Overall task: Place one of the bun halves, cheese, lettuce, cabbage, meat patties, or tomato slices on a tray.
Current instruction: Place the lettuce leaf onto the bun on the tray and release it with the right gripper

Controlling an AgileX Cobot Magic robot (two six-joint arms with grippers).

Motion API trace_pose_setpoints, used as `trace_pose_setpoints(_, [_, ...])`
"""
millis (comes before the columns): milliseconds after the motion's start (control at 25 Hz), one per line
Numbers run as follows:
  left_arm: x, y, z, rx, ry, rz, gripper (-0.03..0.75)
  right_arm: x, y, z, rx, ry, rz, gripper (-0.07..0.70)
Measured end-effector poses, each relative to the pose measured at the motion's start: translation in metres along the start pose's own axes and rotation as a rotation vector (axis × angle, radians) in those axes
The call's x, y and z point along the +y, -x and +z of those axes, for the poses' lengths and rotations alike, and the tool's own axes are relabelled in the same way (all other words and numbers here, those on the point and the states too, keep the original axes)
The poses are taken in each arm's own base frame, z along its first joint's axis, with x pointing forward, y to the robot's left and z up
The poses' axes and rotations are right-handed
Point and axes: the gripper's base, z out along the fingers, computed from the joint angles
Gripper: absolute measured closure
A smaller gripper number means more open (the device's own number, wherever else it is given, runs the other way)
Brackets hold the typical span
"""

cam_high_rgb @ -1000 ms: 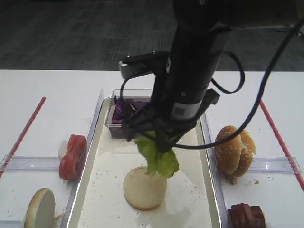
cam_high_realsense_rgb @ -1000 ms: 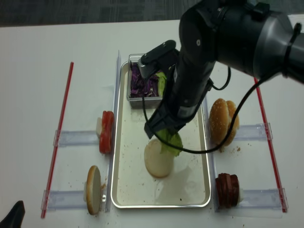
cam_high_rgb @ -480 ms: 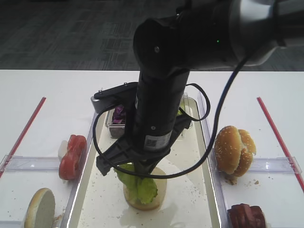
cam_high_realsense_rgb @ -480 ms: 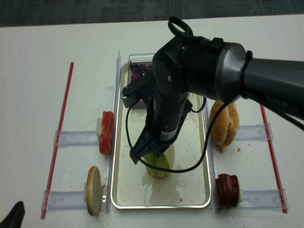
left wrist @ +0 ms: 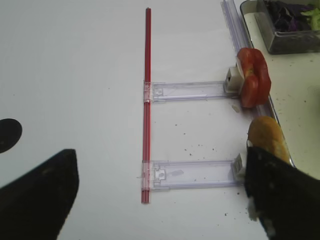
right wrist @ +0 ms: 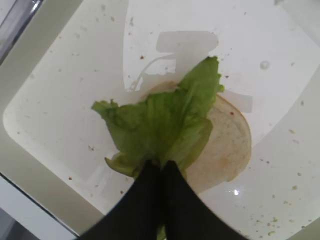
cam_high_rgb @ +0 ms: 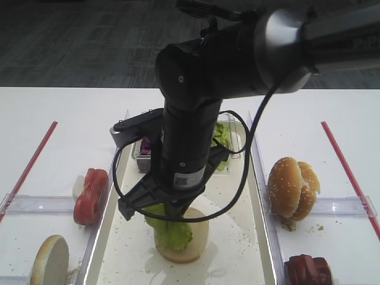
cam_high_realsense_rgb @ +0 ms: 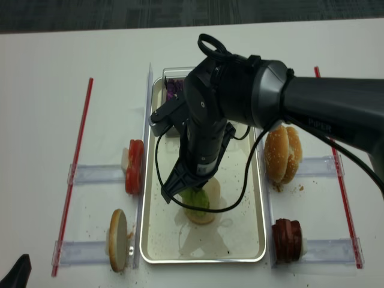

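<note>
White tabletop all round; up front the right gripper is pinched tight on the lettuce, draped over a pale bun half in the tray. Its arm blocks the cabbage tub behind; tomato slices sit left, sesame buns right, and can't tell on the left gripper.

You are at a lab-style test bench: white table, taped red lines, clear plastic holders, grey carpet tiles.

- My right arm carries a small white sticker with a QR-style square (too small for me to decode).
- I can read no words, brands or numbers anywhere else.
</note>
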Motion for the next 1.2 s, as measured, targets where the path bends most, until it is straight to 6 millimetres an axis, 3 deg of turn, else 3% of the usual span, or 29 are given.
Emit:
trace_pose_setpoints(560, [0.0000,0.0000,0.0000,0.000,0.000,0.000,0.097,-0.0020,0.0001,-0.0002,0.000,-0.023,-0.016,0.568])
trace_pose_setpoints(680, [0.0000,0.0000,0.0000,0.000,0.000,0.000,0.097,-0.0023,-0.0012,-0.0002,0.015,-0.025,-0.017,0.445])
trace_pose_setpoints(800, [0.0000,0.0000,0.0000,0.000,0.000,0.000,0.097,-0.0028,-0.0016,-0.0002,0.019,-0.031,-0.021,0.148])
trace_pose_setpoints(880, [0.0000,0.0000,0.0000,0.000,0.000,0.000,0.097,-0.0033,-0.0017,-0.0002,0.020,-0.036,-0.024,0.020])
trace_pose_setpoints(1000, [0.0000,0.0000,0.0000,0.000,0.000,0.000,0.097,-0.0041,-0.0017,-0.0003,0.020,-0.045,-0.017,-0.041])
trace_pose_setpoints(1200, [0.0000,0.0000,0.0000,0.000,0.000,0.000,0.097,-0.0050,-0.0018,-0.0003,0.022,-0.055,-0.015,-0.057])
